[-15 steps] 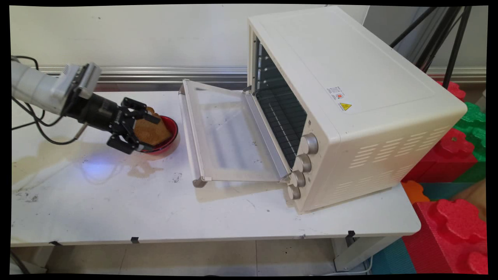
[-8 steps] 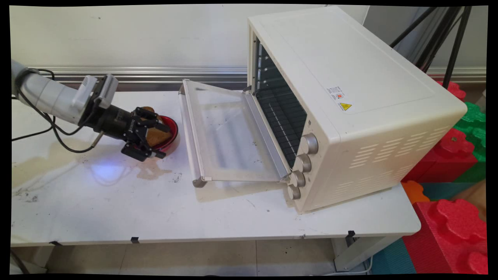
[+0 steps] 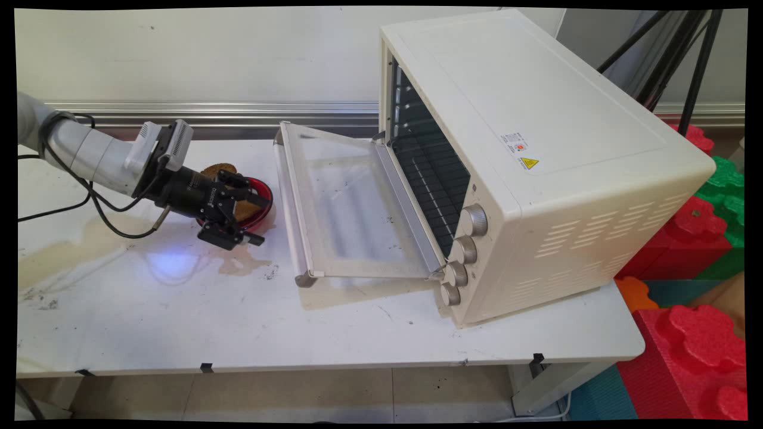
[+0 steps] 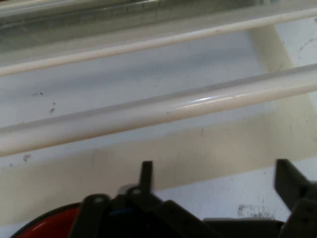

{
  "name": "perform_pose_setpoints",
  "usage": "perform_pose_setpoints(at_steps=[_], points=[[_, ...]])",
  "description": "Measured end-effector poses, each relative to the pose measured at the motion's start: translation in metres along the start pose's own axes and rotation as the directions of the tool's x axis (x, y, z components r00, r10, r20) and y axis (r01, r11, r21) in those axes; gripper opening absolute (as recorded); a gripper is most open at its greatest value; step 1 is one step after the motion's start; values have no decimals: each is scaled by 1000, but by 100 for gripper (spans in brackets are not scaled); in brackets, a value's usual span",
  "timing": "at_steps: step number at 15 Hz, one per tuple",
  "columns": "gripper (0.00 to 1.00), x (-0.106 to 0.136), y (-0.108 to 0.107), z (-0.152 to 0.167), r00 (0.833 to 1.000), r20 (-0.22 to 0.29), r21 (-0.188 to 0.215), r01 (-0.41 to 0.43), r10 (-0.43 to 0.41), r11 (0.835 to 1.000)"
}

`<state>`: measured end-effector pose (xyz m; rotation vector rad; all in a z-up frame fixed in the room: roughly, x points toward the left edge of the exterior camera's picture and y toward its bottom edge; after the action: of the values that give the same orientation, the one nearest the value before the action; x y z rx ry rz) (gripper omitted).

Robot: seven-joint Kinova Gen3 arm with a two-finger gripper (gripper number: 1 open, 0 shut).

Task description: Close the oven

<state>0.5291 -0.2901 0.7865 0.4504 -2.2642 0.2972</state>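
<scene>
A red bowl point(image 3: 267, 199) stands on the white table point(image 3: 357, 333), just left of the toaster oven's lowered glass door point(image 3: 346, 202). A brown slice of bread point(image 3: 215, 171) lies in the bowl, mostly hidden behind the hand. My gripper point(image 3: 256, 220) is low over the bowl's near side, open. One finger lies across the bowl and the other hangs outside its near rim. In the hand view the fingertips point(image 4: 146, 173) stand wide apart with nothing between them. The bowl point(image 4: 49, 225) shows at the bottom left, and the door's handle bar point(image 4: 148, 111) crosses ahead.
The cream toaster oven point(image 3: 536, 149) fills the table's right half, its cavity open and its door down towards the bowl. A brownish stain point(image 3: 238, 263) marks the table in front of the bowl. Red and green foam blocks point(image 3: 697, 345) stand beyond the right edge.
The hand has moved right and lower, towards the oven door. The bread, earlier upright between the fingers, now lies in the bowl behind the hand.
</scene>
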Motion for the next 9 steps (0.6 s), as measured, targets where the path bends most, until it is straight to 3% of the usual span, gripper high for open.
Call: perform_pose_setpoints(at_steps=[1,9], points=[[0,0,0,1,1000,-1,0,0,0,1000],[0,3,1,12,1000,-7,-4,9,-9,1000]])
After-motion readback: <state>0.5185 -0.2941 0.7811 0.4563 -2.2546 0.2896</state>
